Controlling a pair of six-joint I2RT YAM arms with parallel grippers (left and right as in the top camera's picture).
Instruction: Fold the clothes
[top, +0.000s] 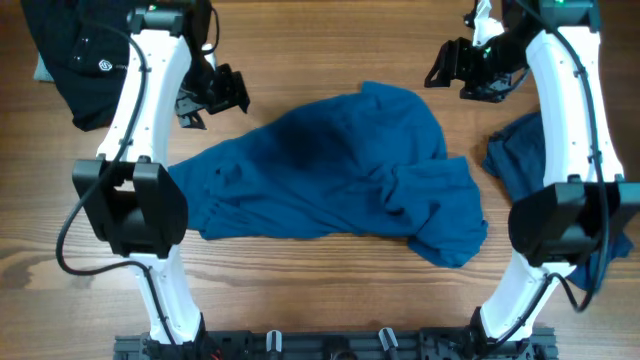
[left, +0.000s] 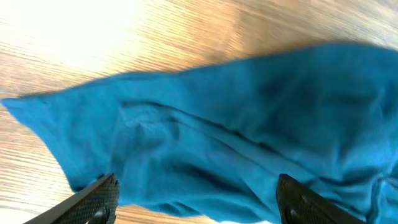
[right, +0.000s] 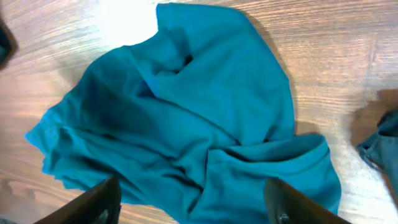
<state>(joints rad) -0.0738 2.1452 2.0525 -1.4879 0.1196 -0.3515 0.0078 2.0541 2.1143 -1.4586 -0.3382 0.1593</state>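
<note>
We've got a crumpled shirt (top: 340, 170), unfolded
Our left claw (top: 215, 95) and right claw (top: 465, 70) hang by its far edge, both wide open, holding nothing.

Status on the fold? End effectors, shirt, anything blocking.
Left end effector open, empty, above blue T-shirt. Right end effector open, empty. T-shirt crumpled at centre, not folded. Darker blue garment bunched at right edge; nothing on the T-shirt.

Plain teal-blue shirt (top: 340, 160), darker blue garment (top: 512, 155), black cloth (top: 70, 60), brown woodgrain table (top: 330, 45).
</note>
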